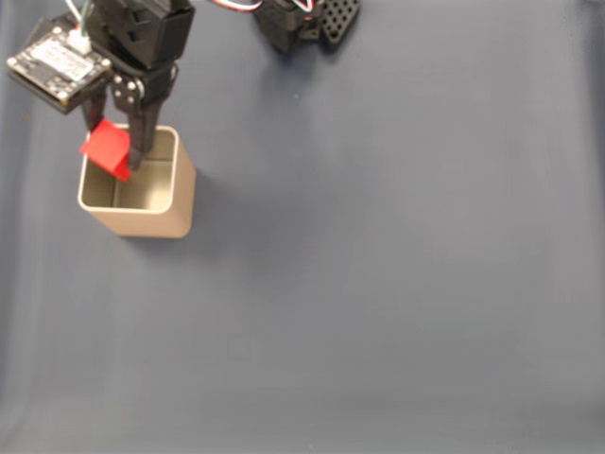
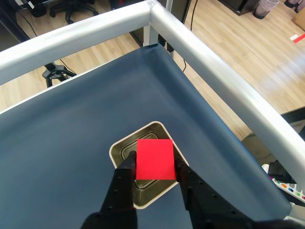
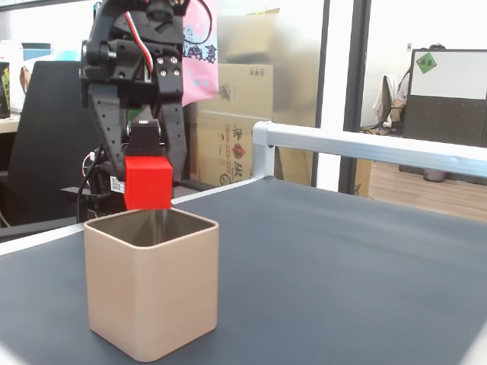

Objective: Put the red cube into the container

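The red cube (image 1: 107,149) (image 2: 154,159) (image 3: 148,182) hangs just above the open mouth of the container (image 1: 142,210) (image 2: 151,202) (image 3: 152,293), a beige-gold square tin with a shiny inside. My gripper (image 1: 113,142) (image 2: 153,164) (image 3: 148,179) is shut on the cube, one dark finger on each side. In a fixed view from above the cube sits over the tin's upper-left rim. In the side fixed view its bottom face is just above the rim, over the rear part of the opening.
The tin stands on a dark blue table surface (image 1: 378,284). A silver metal rail (image 2: 214,71) (image 3: 365,144) frames the table's edges. The arm's black base (image 1: 302,24) sits at the top of the overhead fixed view.
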Motion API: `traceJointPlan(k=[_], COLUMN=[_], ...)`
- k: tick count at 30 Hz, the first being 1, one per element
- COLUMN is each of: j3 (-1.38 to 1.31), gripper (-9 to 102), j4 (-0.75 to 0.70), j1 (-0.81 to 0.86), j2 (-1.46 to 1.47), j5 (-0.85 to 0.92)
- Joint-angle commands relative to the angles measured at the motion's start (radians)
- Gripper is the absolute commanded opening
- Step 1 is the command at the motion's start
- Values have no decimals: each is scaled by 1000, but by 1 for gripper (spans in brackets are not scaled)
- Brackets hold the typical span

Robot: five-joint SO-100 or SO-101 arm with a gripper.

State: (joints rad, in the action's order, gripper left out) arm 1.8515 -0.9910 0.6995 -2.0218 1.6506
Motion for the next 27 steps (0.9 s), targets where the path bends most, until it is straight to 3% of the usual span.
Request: traceJointPlan(k=[1, 17, 27], j3=[6, 26, 60], gripper=[0, 1, 15], j4=[20, 51, 121], j1=[8, 6, 12], j2=[-64, -64, -71], j5=[-21, -32, -92])
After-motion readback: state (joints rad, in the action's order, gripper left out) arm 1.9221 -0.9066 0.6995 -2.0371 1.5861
